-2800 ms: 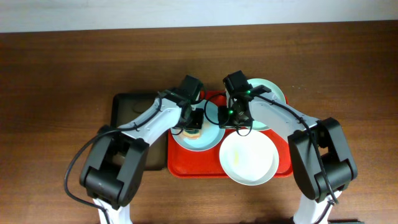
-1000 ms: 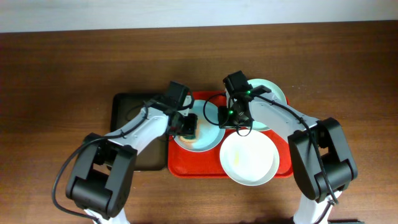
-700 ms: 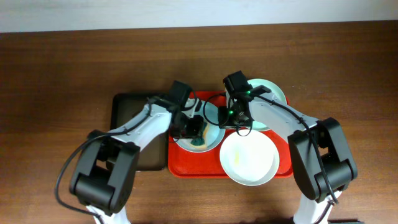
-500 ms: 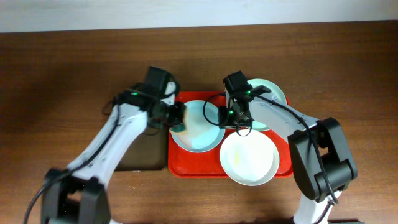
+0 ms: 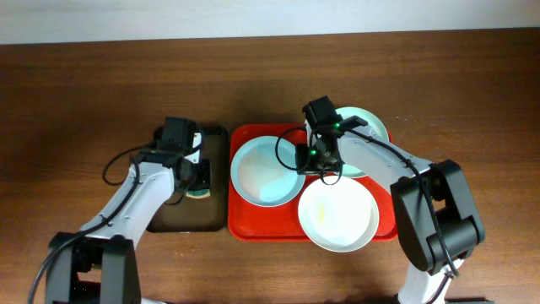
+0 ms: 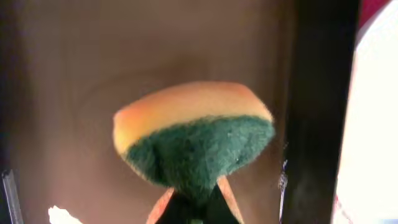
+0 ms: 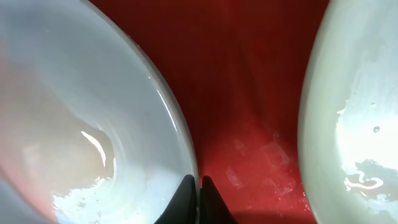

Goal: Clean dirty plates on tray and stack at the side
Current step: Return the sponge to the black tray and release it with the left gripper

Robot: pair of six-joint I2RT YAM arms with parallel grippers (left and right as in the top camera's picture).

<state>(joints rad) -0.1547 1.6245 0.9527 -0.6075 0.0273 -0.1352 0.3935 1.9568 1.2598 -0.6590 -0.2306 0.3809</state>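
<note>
On the red tray (image 5: 245, 230) lie three plates: a pale blue plate (image 5: 266, 173) at the left, a white plate (image 5: 337, 214) at the front and a pale green plate (image 5: 371, 128) at the back right. My right gripper (image 5: 305, 159) is shut on the blue plate's right rim; its wrist view shows the closed tips (image 7: 199, 186) pinching that rim (image 7: 177, 143), with the green plate (image 7: 354, 112) beside it. My left gripper (image 5: 201, 179) hangs over the black tray, shut on a yellow-and-green sponge (image 6: 193, 143).
A narrower black tray (image 5: 173, 221) sits directly left of the red tray, its raised edge (image 6: 317, 93) between the sponge and the blue plate. Brown wooden table surrounds both trays.
My left arm has swung left off the blue plate, carrying the sponge over the black tray. The right arm and the plates have stayed put.
</note>
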